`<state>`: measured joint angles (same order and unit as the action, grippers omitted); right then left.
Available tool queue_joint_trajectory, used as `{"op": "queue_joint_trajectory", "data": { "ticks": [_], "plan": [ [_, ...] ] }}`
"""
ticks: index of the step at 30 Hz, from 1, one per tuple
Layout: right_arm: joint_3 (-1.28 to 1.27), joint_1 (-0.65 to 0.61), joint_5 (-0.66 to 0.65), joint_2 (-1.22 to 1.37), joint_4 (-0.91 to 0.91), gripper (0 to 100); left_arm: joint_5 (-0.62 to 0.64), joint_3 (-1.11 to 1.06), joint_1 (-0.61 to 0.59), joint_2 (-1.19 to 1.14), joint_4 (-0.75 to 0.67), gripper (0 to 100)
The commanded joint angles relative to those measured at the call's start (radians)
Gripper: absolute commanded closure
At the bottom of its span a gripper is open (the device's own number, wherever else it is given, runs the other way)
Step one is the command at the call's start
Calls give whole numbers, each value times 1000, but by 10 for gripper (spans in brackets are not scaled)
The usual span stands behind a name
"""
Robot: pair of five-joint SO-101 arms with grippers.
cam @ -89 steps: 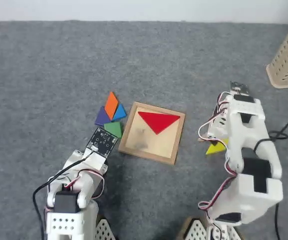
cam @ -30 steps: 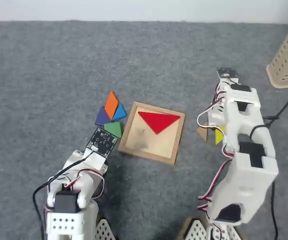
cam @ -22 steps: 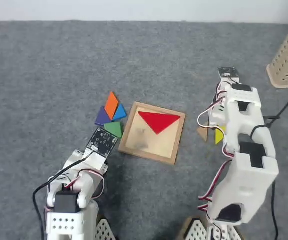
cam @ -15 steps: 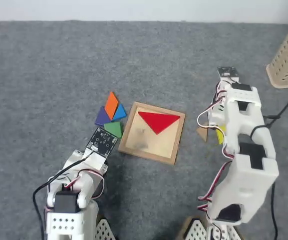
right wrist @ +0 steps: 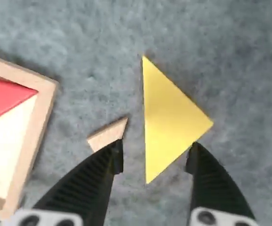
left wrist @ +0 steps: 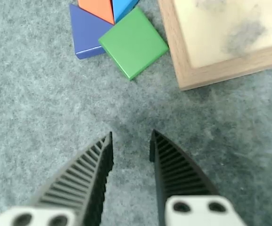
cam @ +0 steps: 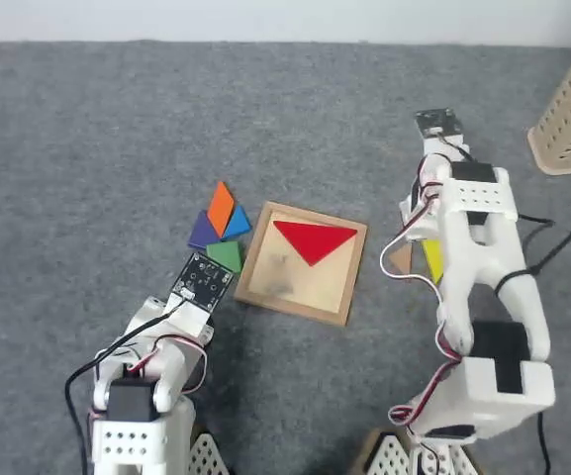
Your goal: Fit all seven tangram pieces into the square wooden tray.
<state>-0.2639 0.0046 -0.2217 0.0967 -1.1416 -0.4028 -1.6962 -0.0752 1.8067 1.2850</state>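
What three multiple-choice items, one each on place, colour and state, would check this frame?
1. Where does the yellow triangle lie relative to the wooden tray?
A) inside it
B) propped on its rim
C) on the grey mat outside it

2. What colour is the piece inside the tray?
A) red
B) blue
C) green

3. How is the right pincer?
A) shut on the triangle
B) open, a finger either side of the triangle
C) shut, empty

1 C: it lies flat on the mat, apart from the tray.
2 A: the red triangle sits alone in the tray.
3 B: its fingers stand apart.
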Motion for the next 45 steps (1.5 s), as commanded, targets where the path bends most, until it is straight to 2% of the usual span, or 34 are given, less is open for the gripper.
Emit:
{"op": "queue_joint_trajectory", "data": {
  "ticks": [1, 13, 16, 45],
  "plan": [
    [94, -1, -64, 42, 7, 682, 11, 12, -5, 21, -2, 881],
    [164, 48, -100, 236, -2, 662, 11, 12, -5, 21, -2, 881],
    [163, 47, -155, 249, -5, 662, 11, 12, -5, 21, -2, 881],
    [195, 50, -196, 320, 82, 663, 11, 12, -5, 21, -2, 881]
  ]
}}
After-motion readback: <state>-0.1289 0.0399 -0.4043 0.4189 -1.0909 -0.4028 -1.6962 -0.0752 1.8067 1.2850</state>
